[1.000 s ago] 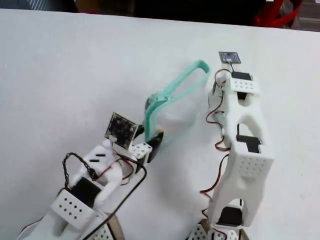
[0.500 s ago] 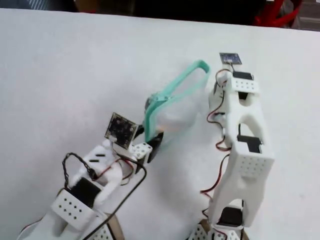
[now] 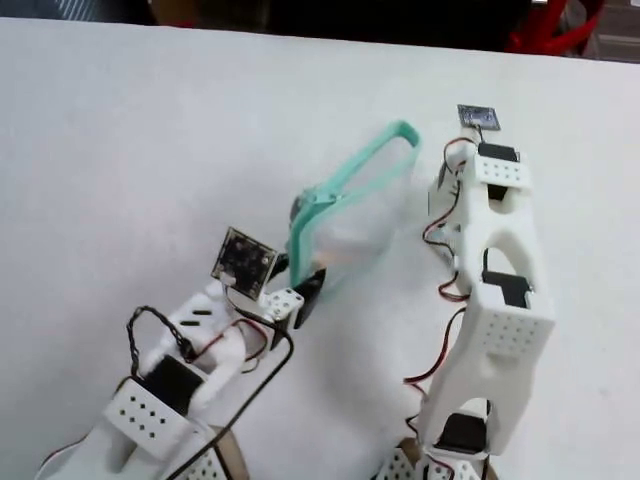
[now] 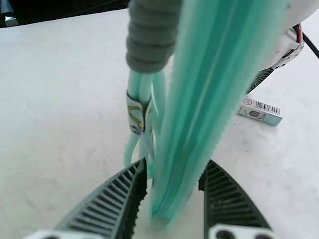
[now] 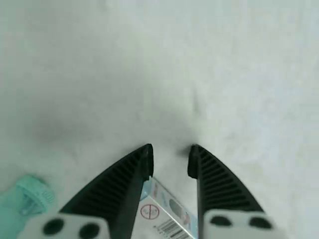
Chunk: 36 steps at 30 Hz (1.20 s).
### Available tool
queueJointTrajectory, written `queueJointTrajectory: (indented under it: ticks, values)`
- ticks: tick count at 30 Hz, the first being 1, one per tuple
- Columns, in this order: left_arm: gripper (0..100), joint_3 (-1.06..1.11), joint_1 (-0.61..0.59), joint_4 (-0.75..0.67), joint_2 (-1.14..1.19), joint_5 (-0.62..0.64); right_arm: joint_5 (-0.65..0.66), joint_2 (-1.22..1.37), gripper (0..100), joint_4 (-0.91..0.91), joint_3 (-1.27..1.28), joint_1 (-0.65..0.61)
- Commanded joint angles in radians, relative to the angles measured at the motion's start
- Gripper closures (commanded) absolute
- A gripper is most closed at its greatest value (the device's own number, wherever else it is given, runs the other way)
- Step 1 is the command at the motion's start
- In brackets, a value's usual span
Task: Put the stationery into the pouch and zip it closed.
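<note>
- You have a white table (image 3: pixel 120 150) under everything in the high view.
- The right arm (image 3: pixel 495 330) rises from about 5 o'clock on the table and stretches up to about 2 o'clock, alongside the pouch and just beside it.
- The left arm (image 3: pixel 180 370) comes in from about 7 o'clock and points toward the centre.
- The pouch (image 3: pixel 298 245) lies near the middle of the table. It is clear with a teal zip edge, and its mouth gapes in a long loop toward 1 o'clock.
- Your left gripper (image 4: pixel 174 172) is clamped on the teal edge of the pouch at the end nearest 7 o'clock. In its own wrist view the edge stands pinched between the two ribbed jaws.
- Your right gripper (image 5: pixel 169 152) hangs over the table with its jaws a little apart and nothing between the tips.
- A few teal strips (image 4: pixel 142 114) with a printed label are part of the pouch's zip, just beside the clamped edge.
- A grey ribbed sleeve (image 4: pixel 152 35) sits above the strips in the left wrist view. You cannot tell what it belongs to.
- A small box (image 4: pixel 259 110) with a barcode lies flat on the table outside the pouch, beside the right arm. The right wrist view shows it in the gap nearer the base of the jaws, and you cannot tell whether they touch it.
</note>
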Motion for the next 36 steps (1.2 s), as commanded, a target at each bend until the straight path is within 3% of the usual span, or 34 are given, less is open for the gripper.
queueJointTrajectory:
  ticks: [1, 8, 15, 21, 28, 33, 36]
  values:
    - [82, -0.006, -0.005, -0.026, -0.002, -0.021, 0.048, -0.108, 87.2, 0.05, -0.04, 0.004]
    - [82, -0.005, -0.018, -0.029, 0.001, -0.078, 0.055, -0.34, 87.2, 0.117, -0.04, -0.048]
    - [82, 0.063, -0.019, -0.152, -0.001, -0.087, 0.06, -0.526, 87.2, 0.18, -0.035, -0.05]
    - [82, 0.063, -0.021, -0.153, -0.004, -0.087, 0.066, -0.579, 87.1, 0.355, -0.038, -0.024]
    - [82, 0.068, -0.021, -0.153, -0.004, -0.087, 0.509, -0.555, 86.8, 0.395, 0.008, -0.025]
    - [82, 0.064, -0.021, -0.153, -0.004, -0.087, 0.54, -0.516, 85.5, 0.366, 0.06, -0.018]
    - [82, 0.066, -0.022, -0.153, -0.004, -0.087, 0.548, -0.493, 75.8, 0.371, 0.091, -0.022]
